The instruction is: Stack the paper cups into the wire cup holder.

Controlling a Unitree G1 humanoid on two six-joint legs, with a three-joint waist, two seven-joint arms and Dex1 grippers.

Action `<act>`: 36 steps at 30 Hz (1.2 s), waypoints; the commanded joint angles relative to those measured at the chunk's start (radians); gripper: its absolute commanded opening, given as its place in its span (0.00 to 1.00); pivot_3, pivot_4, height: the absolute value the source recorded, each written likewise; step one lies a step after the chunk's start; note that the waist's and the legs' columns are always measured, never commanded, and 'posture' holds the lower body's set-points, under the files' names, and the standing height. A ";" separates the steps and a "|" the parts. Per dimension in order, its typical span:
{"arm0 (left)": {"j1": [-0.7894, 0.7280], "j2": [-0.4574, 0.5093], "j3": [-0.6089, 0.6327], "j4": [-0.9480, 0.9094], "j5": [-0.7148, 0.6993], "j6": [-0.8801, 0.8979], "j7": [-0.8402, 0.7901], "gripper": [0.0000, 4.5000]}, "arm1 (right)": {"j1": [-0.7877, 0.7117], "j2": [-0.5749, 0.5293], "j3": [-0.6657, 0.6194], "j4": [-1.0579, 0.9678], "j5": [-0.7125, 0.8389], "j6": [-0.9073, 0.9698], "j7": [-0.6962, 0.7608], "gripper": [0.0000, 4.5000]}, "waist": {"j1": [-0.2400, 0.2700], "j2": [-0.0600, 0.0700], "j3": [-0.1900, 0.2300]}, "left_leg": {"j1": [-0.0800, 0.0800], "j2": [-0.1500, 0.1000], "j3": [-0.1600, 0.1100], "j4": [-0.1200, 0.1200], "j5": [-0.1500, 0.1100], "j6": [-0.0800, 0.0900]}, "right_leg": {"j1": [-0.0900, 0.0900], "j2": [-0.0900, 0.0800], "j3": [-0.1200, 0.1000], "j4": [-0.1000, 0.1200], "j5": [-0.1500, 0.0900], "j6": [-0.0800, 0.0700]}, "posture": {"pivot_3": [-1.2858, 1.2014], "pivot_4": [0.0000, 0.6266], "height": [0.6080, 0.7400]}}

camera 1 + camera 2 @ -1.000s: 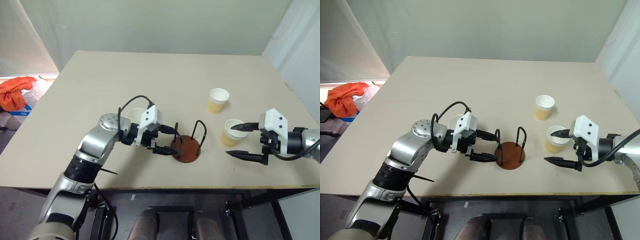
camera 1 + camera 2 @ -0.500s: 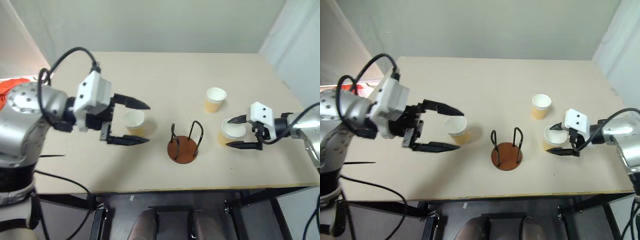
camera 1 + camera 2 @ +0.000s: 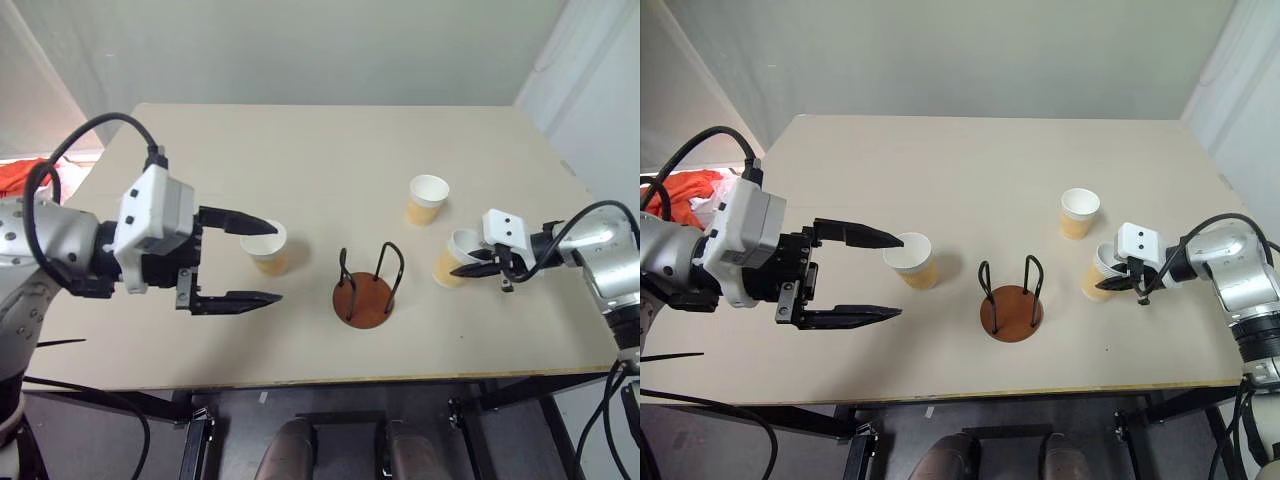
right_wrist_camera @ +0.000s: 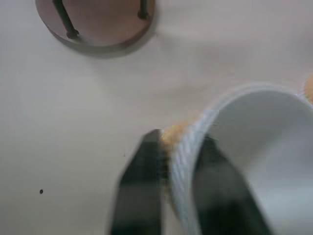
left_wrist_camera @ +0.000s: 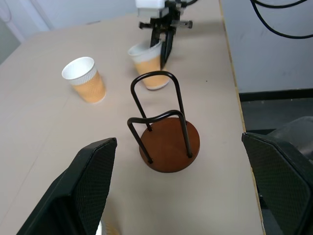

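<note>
Up close, gripper [image 4: 173,161] astride cup rim [image 4: 195,142]

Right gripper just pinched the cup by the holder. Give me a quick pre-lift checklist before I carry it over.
1. Right gripper shut on the nearest cup's wall, one finger inside, one outside: ok.
2. Held cup upright: not ok, it tilts.
3. Wire cup holder empty and upright: ok.
4. Table between cup and holder free of objects: ok.
5. Left gripper open, clear of holder: ok.
6. Far cup and left cup upright, apart from the path: ok.
</note>
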 commanded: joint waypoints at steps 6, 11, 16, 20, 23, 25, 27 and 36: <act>0.005 0.033 0.025 0.043 0.012 -0.059 -0.002 1.00 | -0.342 0.076 -0.166 -0.187 0.369 0.214 0.151 0.01 | -0.011 0.001 0.000 | -0.002 -0.001 0.003 -0.009 0.005 -0.004 | -0.007 0.001 0.003 0.000 -0.001 -0.002 | 0.52 0.24 1.00; 0.002 0.024 -0.006 0.051 0.025 -0.079 0.010 1.00 | -0.383 0.159 -0.028 -0.260 0.372 0.183 0.170 0.01 | -0.012 -0.003 -0.002 | 0.005 0.005 -0.001 -0.015 0.005 -0.010 | -0.006 0.004 -0.001 0.006 -0.011 -0.018 | 0.52 0.24 1.00; 0.013 0.025 -0.002 0.041 0.022 -0.081 0.022 1.00 | -0.347 0.153 0.093 -0.235 0.297 0.070 0.170 0.01 | -0.004 -0.003 -0.001 | 0.004 0.006 -0.001 -0.015 0.004 -0.011 | -0.009 0.003 -0.002 0.015 -0.014 -0.023 | 0.52 0.24 1.00; 0.027 0.015 0.005 0.034 0.014 -0.080 0.043 1.00 | -0.316 0.159 0.152 -0.220 0.253 -0.001 0.170 0.01 | -0.006 -0.003 -0.001 | 0.005 0.006 -0.001 -0.015 0.002 -0.011 | -0.009 0.003 -0.002 0.015 -0.015 -0.024 | 0.52 0.24 1.00; 0.033 0.014 0.005 0.022 0.005 -0.076 0.049 1.00 | -0.311 0.155 0.172 -0.226 0.259 -0.021 0.170 0.01 | -0.006 -0.003 -0.001 | 0.005 0.006 -0.001 -0.015 0.002 -0.011 | -0.009 0.003 -0.002 0.016 -0.015 -0.024 | 0.52 0.24 1.00; 0.033 0.018 0.008 0.020 0.000 -0.075 0.051 1.00 | -0.312 0.157 0.181 -0.230 0.249 -0.035 0.170 0.01 | -0.007 -0.003 -0.001 | 0.005 0.006 -0.001 -0.015 0.002 -0.011 | -0.009 0.003 -0.002 0.017 -0.014 -0.024 | 0.52 0.24 1.00; 0.028 0.022 0.004 0.023 -0.002 -0.076 0.054 1.00 | -0.319 0.172 0.186 -0.218 0.217 -0.048 0.170 0.01 | -0.007 -0.003 -0.001 | 0.006 0.007 -0.001 -0.015 0.002 -0.011 | -0.009 0.003 -0.002 0.017 -0.014 -0.024 | 0.52 0.24 1.00; -0.014 0.028 -0.025 0.046 0.023 -0.081 0.074 1.00 | -0.343 0.200 0.219 -0.184 0.147 -0.086 0.170 0.50 | -0.008 -0.003 -0.001 | 0.006 0.007 -0.001 -0.015 0.003 -0.011 | -0.009 0.003 -0.003 0.018 -0.014 -0.025 | 0.52 0.24 1.00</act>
